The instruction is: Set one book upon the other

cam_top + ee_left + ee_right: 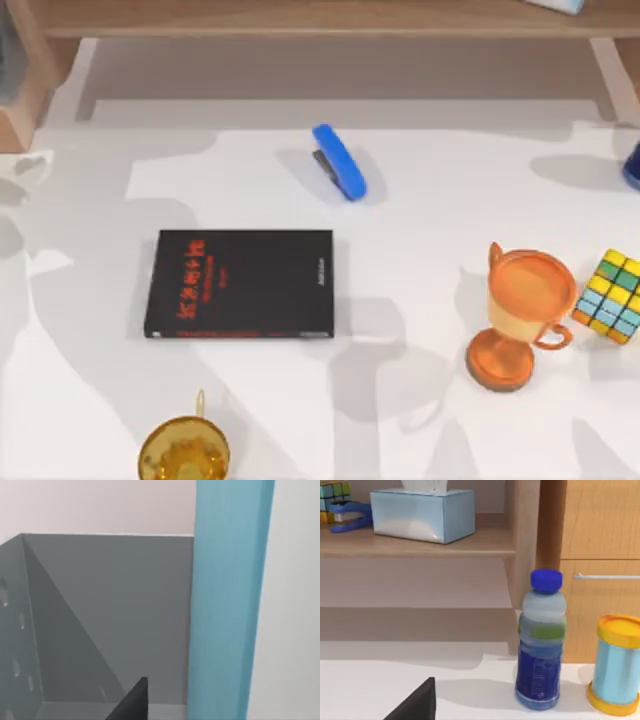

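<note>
The other book, thin and black with red title characters [240, 284], lies flat on the white table, left of centre in the top view. One book, light blue [227, 605], stands upright close in front of the left wrist camera, beside a grey metal holder [100, 620]. A dark part of my left gripper [134, 705] shows just short of that book and apart from it. A dark part of my right gripper [416, 704] hangs over the table near a bottle, with nothing of the task by it.
A blue stapler [338, 160] lies behind the black book. An orange trophy [520, 315] and a colour cube [610, 295] stand at the right, a golden cup [183, 452] at the front. A blue bottle [541, 645], a yellow-lidded can [616, 665] and a tissue box [422, 512] stand by the wooden shelf.
</note>
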Available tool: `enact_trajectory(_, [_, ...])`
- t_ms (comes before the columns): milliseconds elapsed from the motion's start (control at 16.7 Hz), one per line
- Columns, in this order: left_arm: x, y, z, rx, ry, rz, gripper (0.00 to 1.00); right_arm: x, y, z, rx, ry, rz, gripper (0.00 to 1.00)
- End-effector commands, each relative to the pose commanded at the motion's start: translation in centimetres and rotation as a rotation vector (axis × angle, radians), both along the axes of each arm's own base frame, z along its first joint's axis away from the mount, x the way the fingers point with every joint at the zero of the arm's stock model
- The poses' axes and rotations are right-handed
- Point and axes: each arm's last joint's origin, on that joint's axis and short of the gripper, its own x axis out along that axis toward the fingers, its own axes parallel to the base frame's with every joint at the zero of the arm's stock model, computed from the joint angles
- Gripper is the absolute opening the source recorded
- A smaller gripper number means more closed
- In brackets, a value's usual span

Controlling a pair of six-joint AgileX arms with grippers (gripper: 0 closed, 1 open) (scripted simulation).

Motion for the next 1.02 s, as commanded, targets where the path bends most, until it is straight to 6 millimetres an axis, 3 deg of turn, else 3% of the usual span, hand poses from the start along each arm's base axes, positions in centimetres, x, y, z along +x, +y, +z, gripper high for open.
enact_trajectory(480, [0.0, 0.0, 0.0, 0.0, 0.0, 0.0, 0.02, 0.0, 0.0, 0.0, 0.0, 0.0, 0.0, 1.0])
enact_trajectory(1020, [-0.08, 0.14, 0.09, 0.002, -0.002, 0.003, 0.0, 0.0, 0.0, 0.0, 0.0, 0.0, 0.0, 1.0])
